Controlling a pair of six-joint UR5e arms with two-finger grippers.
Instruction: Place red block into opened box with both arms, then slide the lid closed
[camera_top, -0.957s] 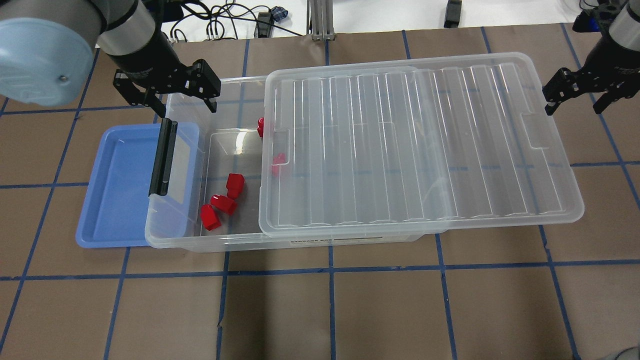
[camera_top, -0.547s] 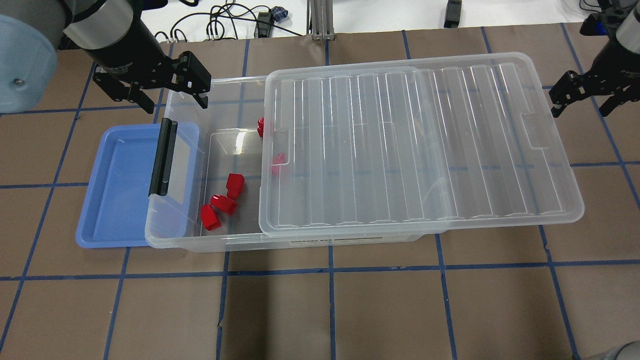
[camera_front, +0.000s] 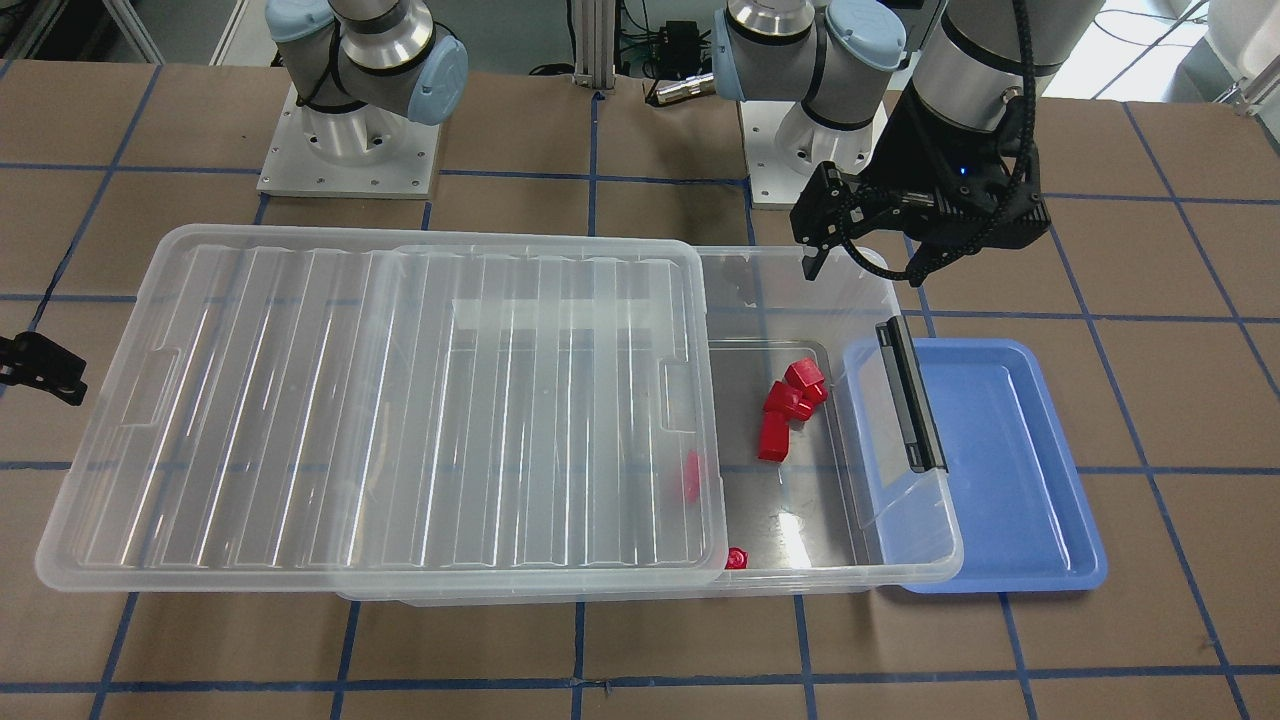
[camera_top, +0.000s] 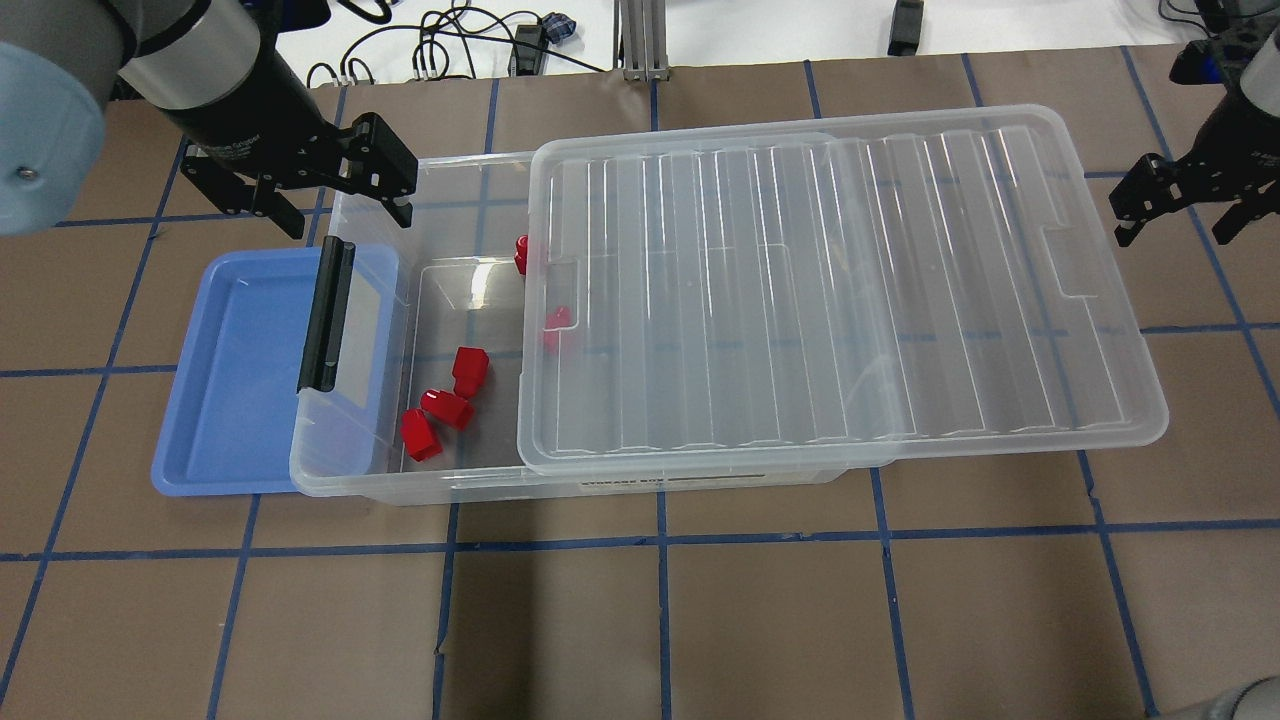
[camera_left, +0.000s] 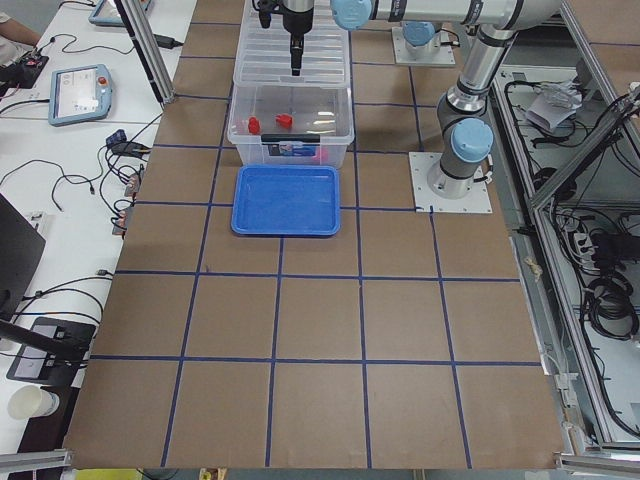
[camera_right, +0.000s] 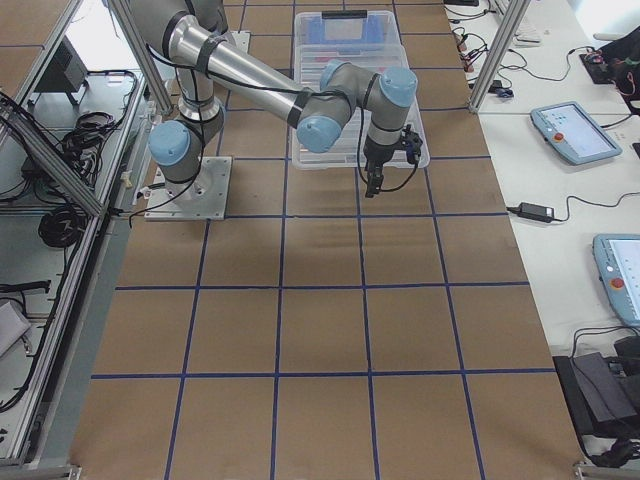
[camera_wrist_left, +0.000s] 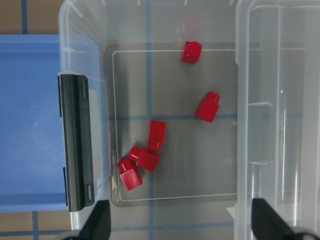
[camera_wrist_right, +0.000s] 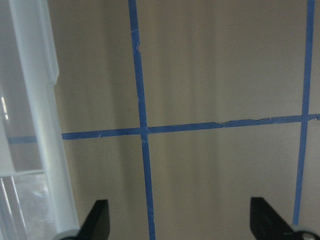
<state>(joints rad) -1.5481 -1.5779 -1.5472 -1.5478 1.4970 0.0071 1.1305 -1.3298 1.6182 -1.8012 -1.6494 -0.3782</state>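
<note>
The table (camera_top: 780, 630) is carrying a brown cover, and blue tape lines (camera_top: 663, 620) are crossing it in a grid. A clear plastic box (camera_top: 450, 490) is lying directly on it, and a blue tray (camera_top: 240, 370) is sitting right against the box's short end with the black bar (camera_top: 327, 315). Two arm bases (camera_front: 345, 165) are standing at the robot's side of the table.

Brown tabletop (camera_top: 780, 620), blue tape grid (camera_top: 662, 540); white bench (camera_left: 30, 170) alongside, cables (camera_left: 610, 295), aluminium posts (camera_left: 146, 55).
</note>
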